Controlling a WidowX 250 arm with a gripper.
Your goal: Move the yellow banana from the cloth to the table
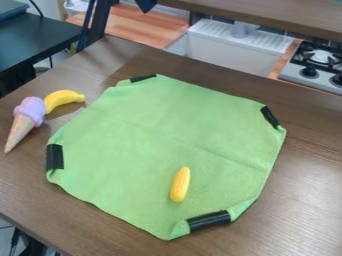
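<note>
At the top edge, left of centre, a small dark tip that looks like part of the gripper (145,4) shows, well away from the cloth. The yellow banana (63,99) lies on the brown table (304,165) at the left, just outside the upper left edge of the green cloth (160,120). Its left end is close against the purple ice cream toy; I cannot tell if they touch. The cloth lies spread out, with black strips at its corners.
A yellow corn cob (180,184) rests on the cloth's lower part. An ice cream cone toy (25,120) lies at the far left. Behind the table are a white sink (227,47), a stove (314,62) and a dark post (97,25).
</note>
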